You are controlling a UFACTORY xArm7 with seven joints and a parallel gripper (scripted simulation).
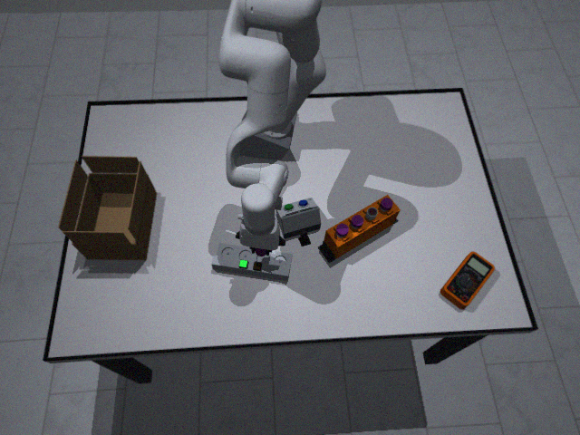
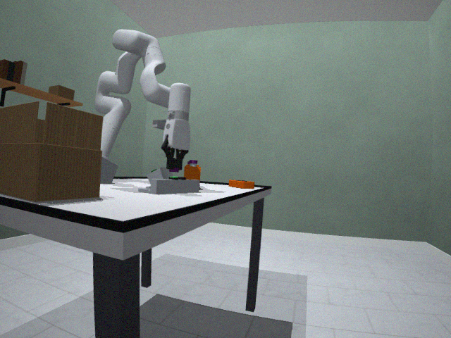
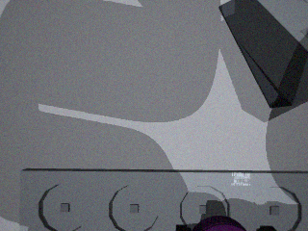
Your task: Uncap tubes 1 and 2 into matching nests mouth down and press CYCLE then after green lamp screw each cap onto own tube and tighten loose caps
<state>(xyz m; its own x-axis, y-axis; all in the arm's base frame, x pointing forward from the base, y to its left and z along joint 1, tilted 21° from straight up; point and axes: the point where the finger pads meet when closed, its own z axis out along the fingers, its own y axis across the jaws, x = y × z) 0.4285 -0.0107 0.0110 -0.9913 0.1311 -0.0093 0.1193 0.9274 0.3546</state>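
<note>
Presently the black two-finger gripper (image 2: 174,165) is grasping a small purple screw cap (image 3: 218,223), holding it just above the flat grey cap tray (image 1: 225,267), whose green square lamp (image 1: 243,263) is glowing. At two o'clock from the tray, the orange decapping station (image 1: 347,243) is sitting with one tube uncapped (image 1: 371,214). The grey key housing (image 1: 299,223) is standing between them.

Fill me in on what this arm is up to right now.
The gripper is shut on a purple cap just above the cap tray, whose green lamp is lit. At the orange station, three tubes wear purple caps and one tube stands uncapped. That cap probably goes back there next.
</note>
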